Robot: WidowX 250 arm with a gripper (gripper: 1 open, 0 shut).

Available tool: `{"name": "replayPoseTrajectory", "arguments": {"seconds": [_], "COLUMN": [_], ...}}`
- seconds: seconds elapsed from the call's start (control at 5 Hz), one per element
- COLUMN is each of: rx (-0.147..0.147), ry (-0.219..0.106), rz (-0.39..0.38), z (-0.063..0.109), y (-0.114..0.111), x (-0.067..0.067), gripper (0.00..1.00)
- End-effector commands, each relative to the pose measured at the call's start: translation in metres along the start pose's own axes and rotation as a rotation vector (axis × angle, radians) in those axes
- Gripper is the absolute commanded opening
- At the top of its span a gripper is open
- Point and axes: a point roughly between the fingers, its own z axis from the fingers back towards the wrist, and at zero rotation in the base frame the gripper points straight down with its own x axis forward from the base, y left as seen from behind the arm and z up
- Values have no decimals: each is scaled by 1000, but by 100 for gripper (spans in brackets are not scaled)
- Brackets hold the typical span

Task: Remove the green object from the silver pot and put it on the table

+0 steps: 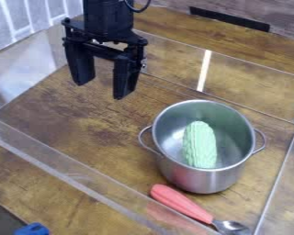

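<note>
Nearest you, at the bottom edge, a red-handled utensil (186,205) lies on the counter (76,138) just in front of the silver pot (206,147); keep it in mind, because a low sweep across the front of the pot could knock it. The pot itself stands to the right of centre, upright and lidless, and the green object (200,144) lies inside it on the bottom, lengthwise toward you, with bare steel showing on both sides. Farther back and to the left, well apart from the pot, your gripper (100,81) hangs above the wood pointing down, its jaws spread wide and holding nothing. From here your main risk is the descent: come down off-centre and a finger will likely strike the rim or a side handle and shove or tip the pot. The ridged, soft-looking piece may also squash or slip if you pinch it near an end. Clear acrylic walls (39,170) ring the counter, so watch your clearance when you carry it out.
</note>
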Motion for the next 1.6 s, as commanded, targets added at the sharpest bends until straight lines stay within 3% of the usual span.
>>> {"name": "replayPoseTrajectory", "arguments": {"seconds": [0.0, 0.2, 0.4, 0.6, 0.8, 1.0, 1.4], "rx": [-3, -9, -18, -27, -28, -22, -29], "ry": [32, 47, 9, -19, -44, -63, -66], "rz": [13, 84, 169, 151, 129, 198, 262], "z": [0, -13, -25, -38, -51, -61, -82], "y": [-8, -25, -63, -100, -123, -129, -124], "x": [-4, -3, 7, 19, 28, 37, 55], "gripper": [100, 100, 100, 100, 100, 100, 100]}}
